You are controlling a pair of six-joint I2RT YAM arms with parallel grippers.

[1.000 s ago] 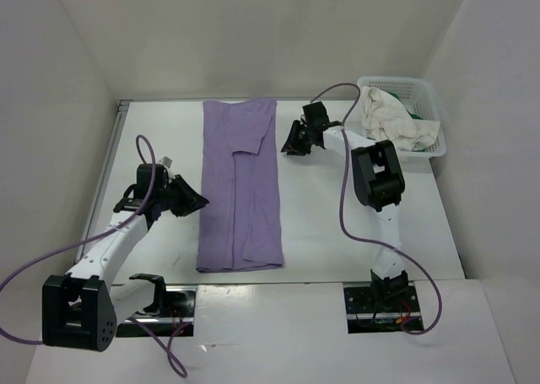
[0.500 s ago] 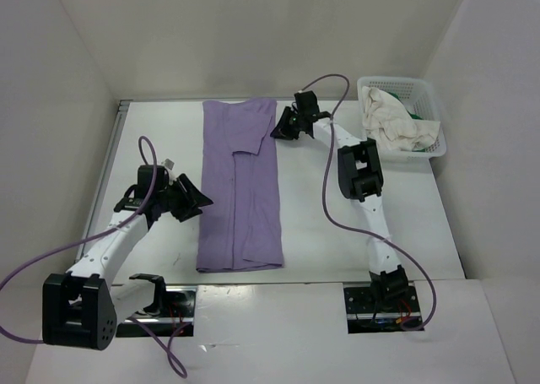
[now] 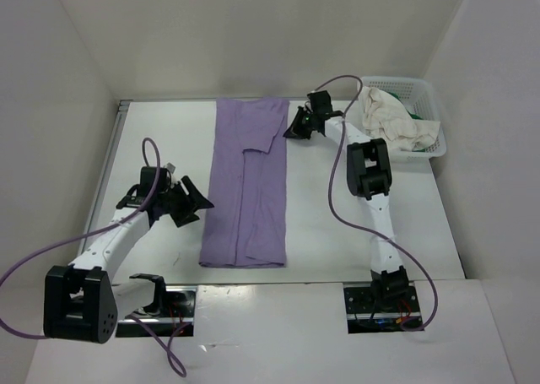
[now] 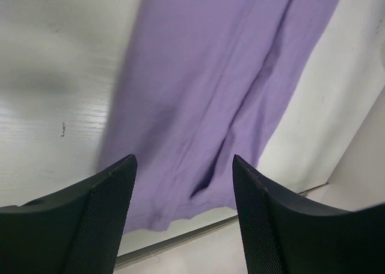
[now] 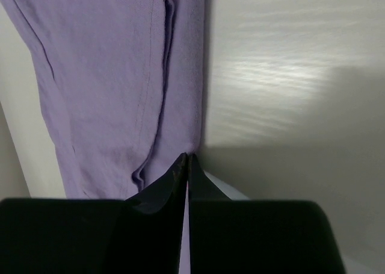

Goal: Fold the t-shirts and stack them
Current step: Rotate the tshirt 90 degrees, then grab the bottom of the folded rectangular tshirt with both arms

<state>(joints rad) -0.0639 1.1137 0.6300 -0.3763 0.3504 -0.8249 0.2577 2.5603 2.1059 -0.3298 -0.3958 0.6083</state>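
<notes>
right gripper [image 3: 292, 132] is pinched shut on the right edge of the lavender t-shirt [image 3: 246, 194], a long strip mid-table [image 3: 152, 139]. left gripper [image 3: 196, 205] gapes wide beside its left edge — holding nothing. a one-sided pull could skew the strip — or the thin pinch may slip.

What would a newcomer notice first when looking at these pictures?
A lavender t-shirt lies folded lengthwise at mid-table. The right gripper pinches its right edge, while the left gripper stands open beside its left edge. A cream t-shirt spills from the white basket, far right.
</notes>
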